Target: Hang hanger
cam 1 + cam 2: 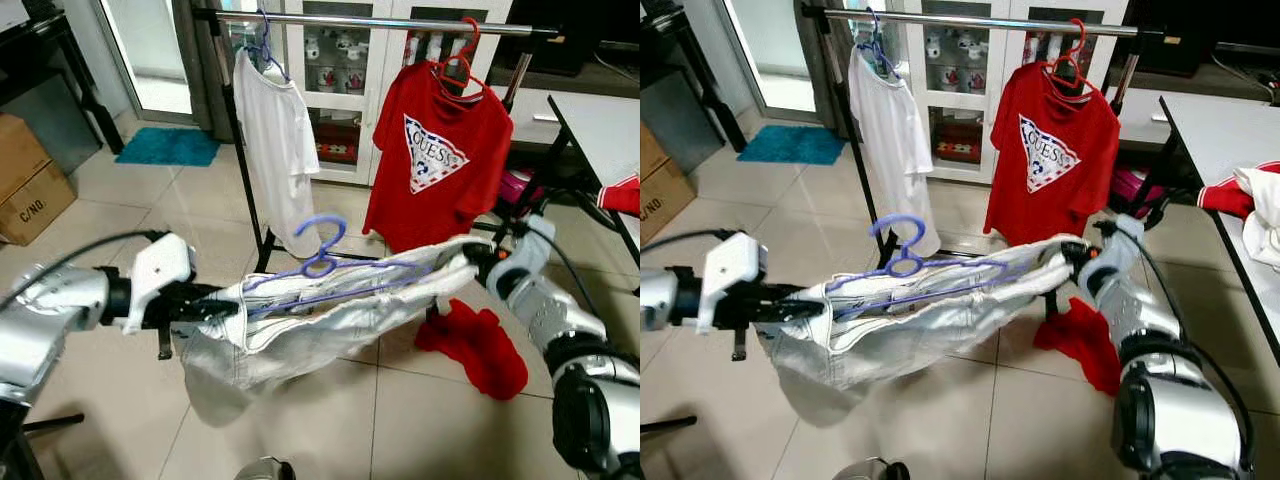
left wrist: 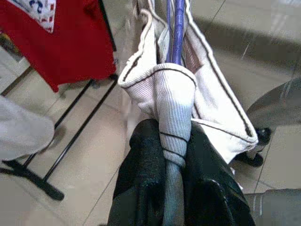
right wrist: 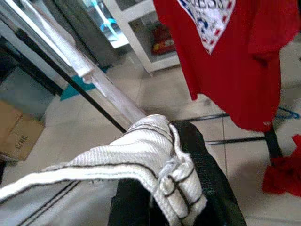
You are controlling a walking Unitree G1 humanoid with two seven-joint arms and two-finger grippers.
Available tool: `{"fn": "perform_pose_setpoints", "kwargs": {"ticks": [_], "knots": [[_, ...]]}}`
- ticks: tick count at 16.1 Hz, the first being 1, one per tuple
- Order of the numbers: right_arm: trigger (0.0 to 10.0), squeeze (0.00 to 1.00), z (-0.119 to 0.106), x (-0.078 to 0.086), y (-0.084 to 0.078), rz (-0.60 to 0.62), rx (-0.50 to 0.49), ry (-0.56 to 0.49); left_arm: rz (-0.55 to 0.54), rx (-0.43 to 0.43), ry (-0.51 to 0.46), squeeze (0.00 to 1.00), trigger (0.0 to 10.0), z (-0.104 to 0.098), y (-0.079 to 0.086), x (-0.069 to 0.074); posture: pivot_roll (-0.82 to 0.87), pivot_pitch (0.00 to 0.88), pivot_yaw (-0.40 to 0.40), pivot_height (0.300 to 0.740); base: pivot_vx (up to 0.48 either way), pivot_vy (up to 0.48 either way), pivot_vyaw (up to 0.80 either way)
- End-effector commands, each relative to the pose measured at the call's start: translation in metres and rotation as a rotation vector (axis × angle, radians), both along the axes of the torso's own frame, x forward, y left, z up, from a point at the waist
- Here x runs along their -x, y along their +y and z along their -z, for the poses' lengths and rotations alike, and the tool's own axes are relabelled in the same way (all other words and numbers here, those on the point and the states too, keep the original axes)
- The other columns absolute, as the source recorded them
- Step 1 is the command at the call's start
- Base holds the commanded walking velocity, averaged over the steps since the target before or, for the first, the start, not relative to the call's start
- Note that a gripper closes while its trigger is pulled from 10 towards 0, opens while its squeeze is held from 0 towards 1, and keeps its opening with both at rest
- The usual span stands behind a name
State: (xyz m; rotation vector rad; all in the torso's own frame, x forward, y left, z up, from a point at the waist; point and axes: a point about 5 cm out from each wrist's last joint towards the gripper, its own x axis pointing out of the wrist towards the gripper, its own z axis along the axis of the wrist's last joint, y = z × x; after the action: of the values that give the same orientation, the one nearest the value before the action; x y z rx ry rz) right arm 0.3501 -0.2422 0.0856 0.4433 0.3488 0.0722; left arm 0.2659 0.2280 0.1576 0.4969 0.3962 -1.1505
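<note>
A cardboard box (image 1: 30,185) is sitting on the tiled floor at far left, with a teal mat (image 1: 167,146) lying beyond it by the doorway. The left pincer (image 1: 215,308) is clamping one end of a white garment (image 1: 330,315), its black fingers (image 2: 146,188) pressing the ribbed hem together with the tip of the purple hanger (image 1: 322,262). That hanger is lying threaded inside the garment, its hook sticking up in the middle, and the whole thing is being held stretched level between the two arms, in front of and below the clothes rail (image 1: 380,22). On the rail a white T-shirt (image 1: 272,140) and a red printed T-shirt (image 1: 432,165) are hanging. The right pincer (image 1: 478,258) is gripping the garment's other end. A red cloth (image 1: 480,345) is lying crumpled on the floor, and the tabletop (image 1: 605,125) is standing at far right.
</note>
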Motion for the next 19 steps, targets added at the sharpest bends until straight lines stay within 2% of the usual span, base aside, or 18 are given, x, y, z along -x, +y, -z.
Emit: {"fn": "perform_pose_setpoints", "kwargs": {"ticks": [1, 2, 5, 7, 10, 12, 14, 16, 19], "knots": [[0.0, 0.0, -0.02, -0.008, -0.007, 0.02, 0.009, -0.075, -0.018, -0.049, -0.015, 0.0, 0.0, 0.006, 0.002, -0.002, -0.06, 0.0, 0.055, 0.74, 0.0, 0.0, 0.0], [0.0, 0.0, -0.021, -0.009, -0.006, 0.015, 0.008, -0.078, -0.018, -0.05, -0.017, 0.0, 0.0, 0.007, 0.001, -0.003, -0.06, 0.0, 0.055, 0.74, 0.0, 0.0, 0.0], [0.0, 0.0, -0.031, -0.017, 0.008, -0.031, 0.007, -0.109, -0.029, -0.134, -0.046, 0.0, 0.0, 0.023, -0.006, -0.012, -0.06, 0.0, 0.057, 0.74, 0.0, 0.0, 0.0], [0.0, 0.0, -0.041, -0.025, 0.028, -0.097, -0.015, -0.148, -0.13, -0.194, -0.114, 0.0, 0.0, 0.036, -0.008, -0.031, -0.06, 0.0, 0.06, 0.74, 0.0, 0.0, 0.0], [0.0, 0.0, -0.042, -0.024, 0.045, -0.15, -0.012, -0.145, -0.2, -0.182, -0.191, 0.0, 0.0, 0.044, -0.021, -0.048, -0.07, 0.0, 0.062, 0.74, 0.0, 0.0, 0.0], [0.0, 0.0, -0.038, -0.021, 0.044, -0.152, 0.01, -0.106, -0.236, -0.209, -0.277, 0.0, 0.0, 0.048, -0.026, -0.058, -0.09, 0.0, 0.071, 0.74, 0.0, 0.0, 0.0], [0.0, 0.0, -0.026, -0.014, 0.038, -0.153, 0.076, -0.041, -0.327, -0.171, -0.387, 0.0, 0.0, 0.04, -0.027, -0.069, -0.1, 0.0, 0.072, 0.74, 0.0, 0.0, 0.0], [0.0, 0.0, -0.016, -0.006, 0.032, -0.146, 0.112, 0.015, -0.434, -0.182, -0.514, 0.0, 0.0, 0.024, -0.014, -0.08, -0.1, 0.0, 0.073, 0.74, 0.0, 0.0, 0.0], [0.0, 0.0, -0.01, -0.001, 0.029, -0.138, 0.118, 0.046, -0.501, -0.206, -0.579, 0.0, 0.0, 0.019, 0.003, -0.081, -0.1, 0.0, 0.071, 0.74, 0.0, 0.0, 0.0]]}}
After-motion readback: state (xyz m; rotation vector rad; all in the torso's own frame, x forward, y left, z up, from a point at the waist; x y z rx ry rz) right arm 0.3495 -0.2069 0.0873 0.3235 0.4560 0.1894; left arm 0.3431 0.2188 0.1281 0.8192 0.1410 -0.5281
